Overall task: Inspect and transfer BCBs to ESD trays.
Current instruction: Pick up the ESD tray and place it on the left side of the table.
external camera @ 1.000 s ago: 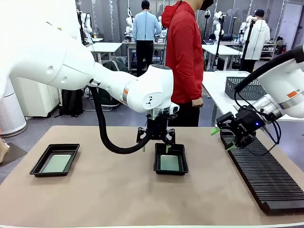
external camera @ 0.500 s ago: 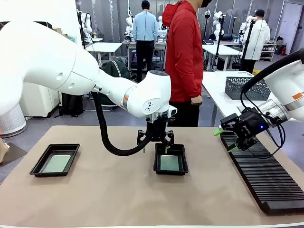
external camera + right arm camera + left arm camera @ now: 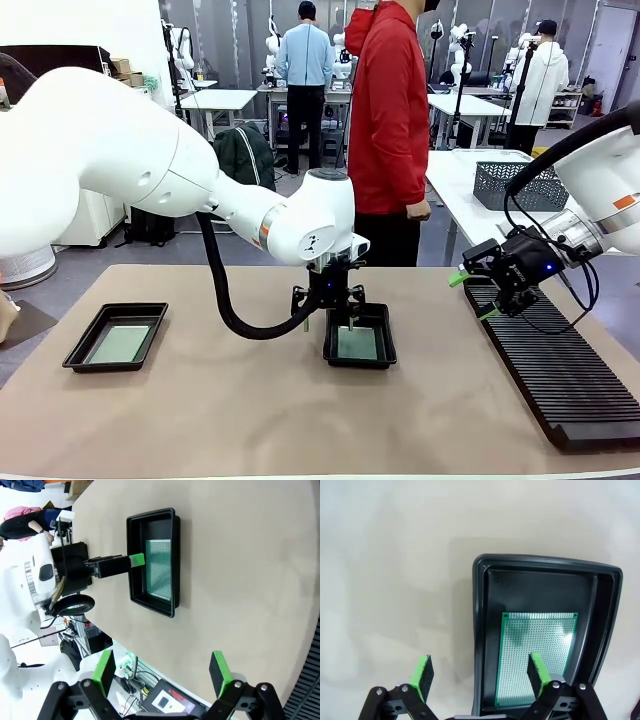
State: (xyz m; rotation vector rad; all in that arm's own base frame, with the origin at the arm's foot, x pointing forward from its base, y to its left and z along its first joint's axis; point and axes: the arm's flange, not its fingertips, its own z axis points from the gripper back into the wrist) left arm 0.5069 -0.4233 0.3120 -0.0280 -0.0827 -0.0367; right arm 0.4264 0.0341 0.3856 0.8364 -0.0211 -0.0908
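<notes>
Two black ESD trays lie on the tan table, one at the left point(image 3: 105, 367) and one in the middle point(image 3: 360, 364), each with a pale green BCB flat on its floor point(image 3: 119, 344) point(image 3: 357, 343). My left gripper point(image 3: 328, 318) hangs open just above the middle tray's far left rim. In the left wrist view the left gripper point(image 3: 480, 675) straddles the tray's side wall point(image 3: 545, 562), one pad over the perforated board point(image 3: 535, 650), the other over bare table. My right gripper point(image 3: 470, 295) is open and empty above the rack's far end, and the right wrist view point(image 3: 161, 670) looks at that tray point(image 3: 176, 565) and board point(image 3: 160, 570).
A long black ribbed rack point(image 3: 560, 370) runs along the table's right side. A grey mesh basket point(image 3: 515, 185) sits on the white table behind it. A person in a red top point(image 3: 390, 110) stands at the far edge, a hand point(image 3: 415, 214) hanging down.
My left gripper has sunk a little closer to the middle tray. My right gripper has shifted slightly to the right over the rack. Both stay open.
</notes>
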